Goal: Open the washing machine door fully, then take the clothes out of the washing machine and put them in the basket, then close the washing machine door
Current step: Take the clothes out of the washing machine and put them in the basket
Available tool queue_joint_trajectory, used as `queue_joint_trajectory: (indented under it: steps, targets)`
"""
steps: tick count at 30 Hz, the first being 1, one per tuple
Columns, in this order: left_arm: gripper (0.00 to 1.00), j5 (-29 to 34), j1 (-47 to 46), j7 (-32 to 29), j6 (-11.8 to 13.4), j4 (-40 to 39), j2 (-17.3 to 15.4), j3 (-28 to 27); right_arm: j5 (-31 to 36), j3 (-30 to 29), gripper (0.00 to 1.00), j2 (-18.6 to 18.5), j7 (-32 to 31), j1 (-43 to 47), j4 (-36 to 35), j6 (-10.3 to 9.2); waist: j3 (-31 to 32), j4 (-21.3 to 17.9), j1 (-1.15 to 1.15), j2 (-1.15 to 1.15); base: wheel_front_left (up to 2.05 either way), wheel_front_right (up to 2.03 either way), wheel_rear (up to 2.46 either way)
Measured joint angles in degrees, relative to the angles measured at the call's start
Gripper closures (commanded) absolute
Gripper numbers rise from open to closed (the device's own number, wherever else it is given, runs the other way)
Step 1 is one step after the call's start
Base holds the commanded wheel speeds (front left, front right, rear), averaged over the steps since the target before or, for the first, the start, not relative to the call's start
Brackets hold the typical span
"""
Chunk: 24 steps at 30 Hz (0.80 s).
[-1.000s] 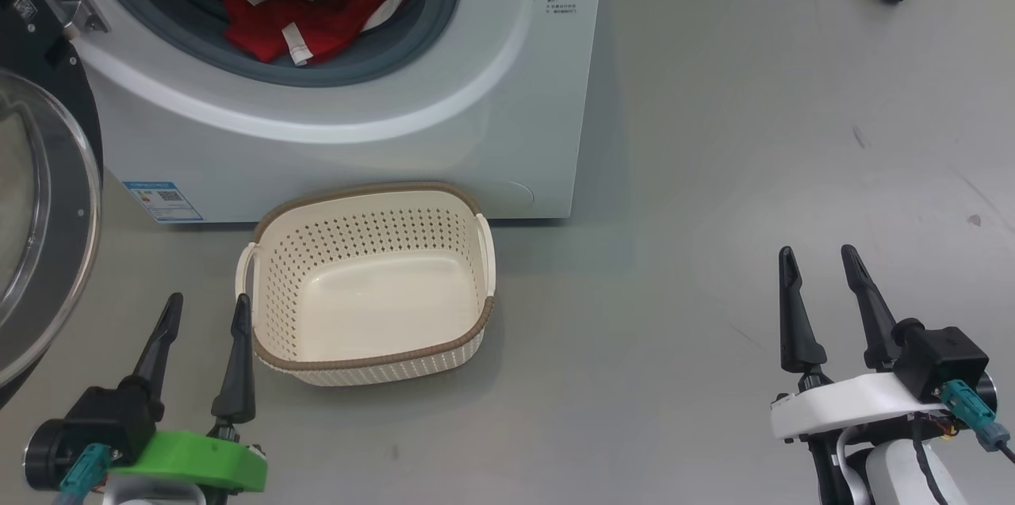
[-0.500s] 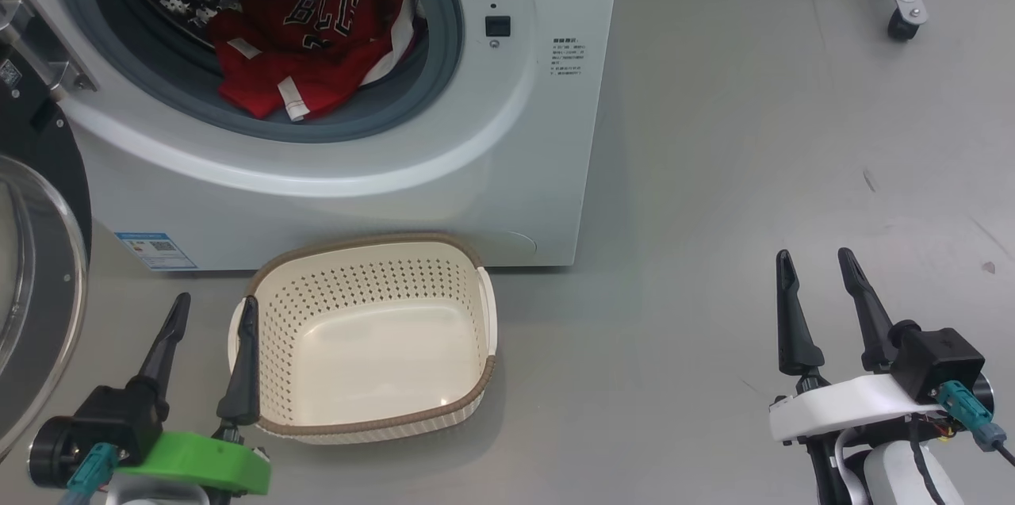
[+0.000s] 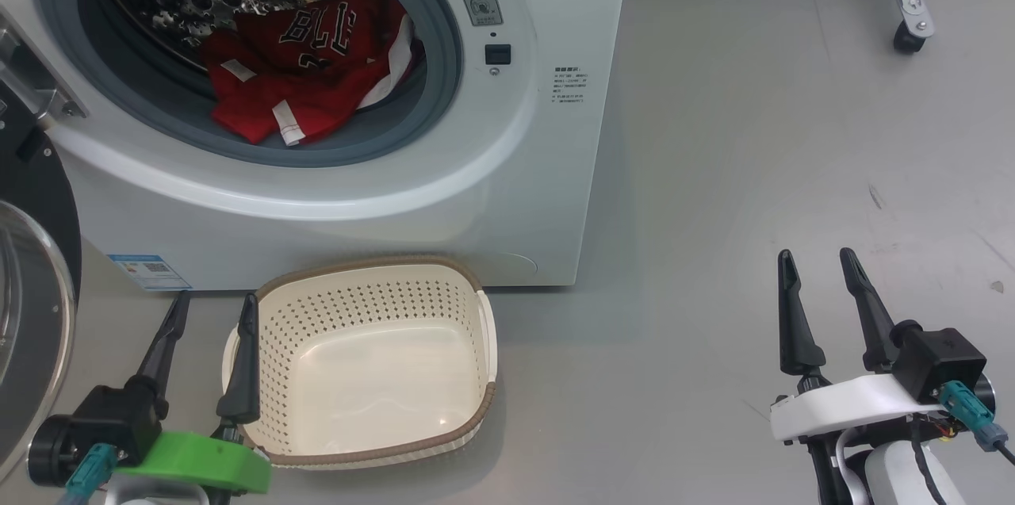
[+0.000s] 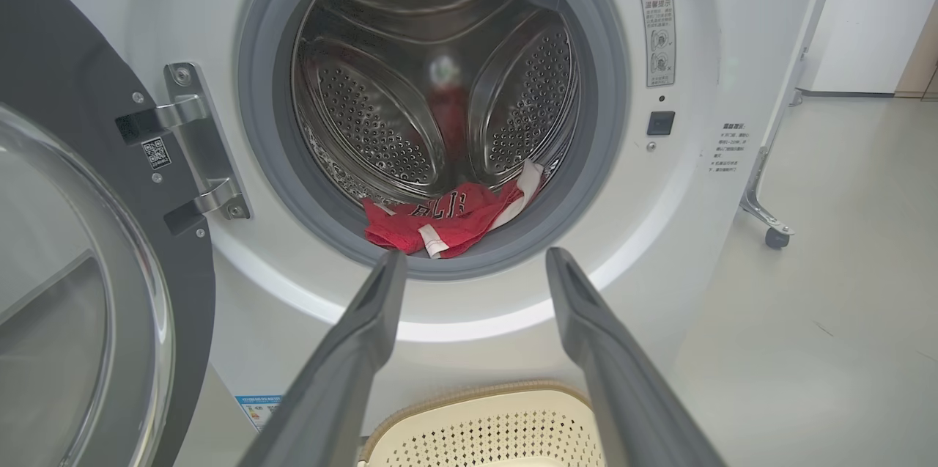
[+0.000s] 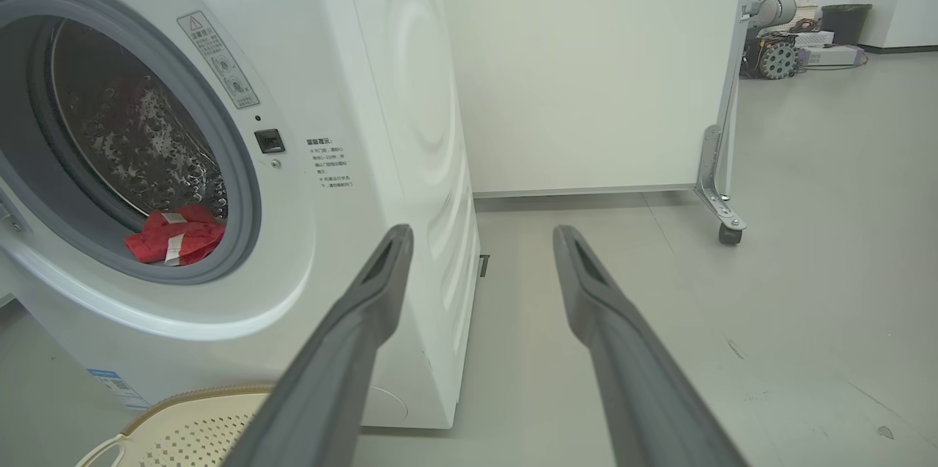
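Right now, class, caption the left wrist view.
Open left pincer faces the clothes in the washing machine, door open, basket below.

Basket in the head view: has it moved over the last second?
No. The basket and the washing machine slid down the picture together; its rim keeps its place beside the blue sticker. The camera moved.

Basket on the floor, just before the washing machine.
The clothes lie in the drum, low at its front (one edge over the gasket). The washing machine door stands out to the machine's left. The left gripper is by the basket's left side, the right gripper well apart to its right.
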<state>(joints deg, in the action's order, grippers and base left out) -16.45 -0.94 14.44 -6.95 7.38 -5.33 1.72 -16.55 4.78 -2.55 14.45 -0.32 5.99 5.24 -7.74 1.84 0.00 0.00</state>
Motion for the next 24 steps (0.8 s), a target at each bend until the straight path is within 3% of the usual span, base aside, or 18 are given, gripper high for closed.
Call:
queue_joint_trajectory:
  steps: [24]
  targets:
    - [0.00, 0.0, 0.0, 0.0, 0.0, -0.2, 0.0, 0.2, 0.0, 0.0, 0.00, 0.0, 0.0, 0.0, -0.1, 0.01, -0.9, -0.1, 0.00, 0.00, 0.03, -0.03, 0.00]
